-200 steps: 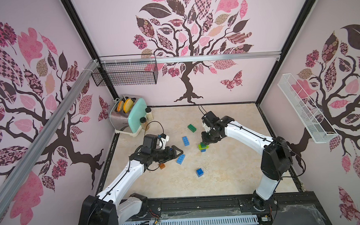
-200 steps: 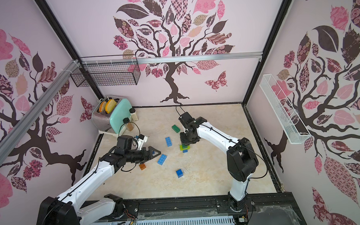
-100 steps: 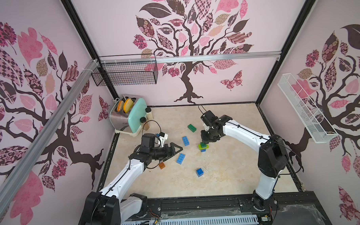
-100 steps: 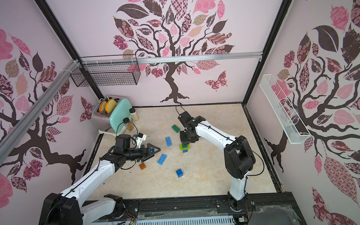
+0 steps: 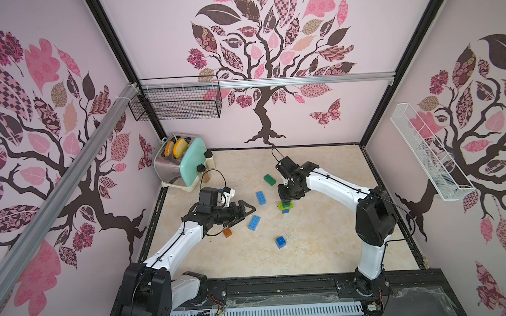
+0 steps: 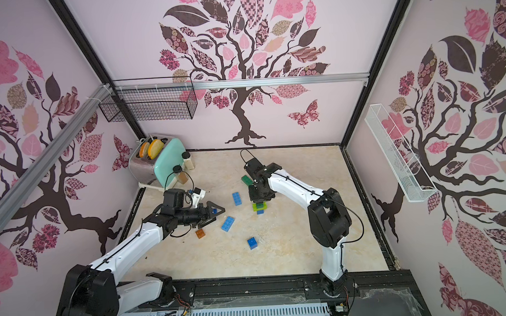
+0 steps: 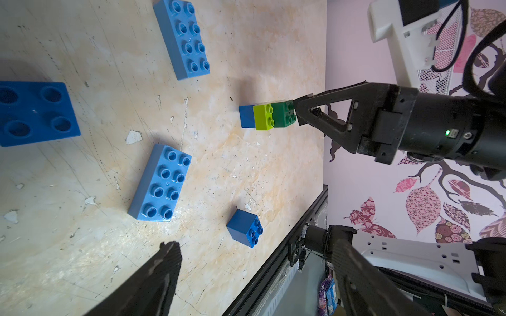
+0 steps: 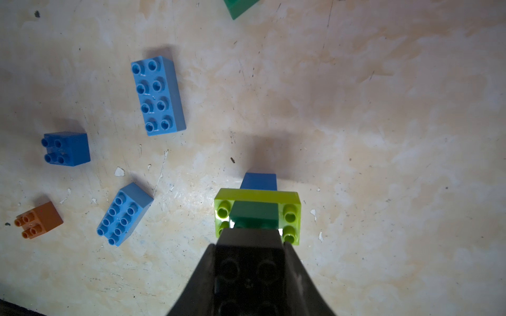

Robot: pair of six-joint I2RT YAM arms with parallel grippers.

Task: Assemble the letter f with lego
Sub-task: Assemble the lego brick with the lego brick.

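Since the right hand (image 8: pixel 250 238) is clenched on what looks like a black brick (image 8: pixel 247 262), held right on top of the small tower (image 5: pixel 286 206) in the middle of the worktop (image 5: pixel 321 249), the step in hand seems to be pressing that brick home. From the bottom up the tower reads as a bottom blue brick (image 8: pixel 258 180), a lime green brick (image 8: pixel 257 195) laid crosswise with both ends overhanging, and a dark green brick (image 8: pixel 253 212). The black one sits against the dark green one, though I cannot tell whether its studs have seated. To do this well I would push straight down along the tower's axis, because any sideways lean would likely tip so narrow a base. The black brick should be square to the one beneath, edges flush, before the hand lets go. Release should come only once the joint is firm, followed by a straight lift so the tower is not dragged over. The left hand (image 5: pixel 246 212) is released, jaws spread wide and holding nothing. It hovers well above the worktop between the far light blue brick (image 5: pixel 261 197) and the near light blue brick (image 5: pixel 253 222), and it could steady the tower's foot if it rocks. The other loose pieces lie well apart from the tower (a loose blue brick (image 5: pixel 280 241), a brown brick (image 5: pixel 227 232) and a long dark green brick (image 5: pixel 269 179)) — so nothing crowds the press.
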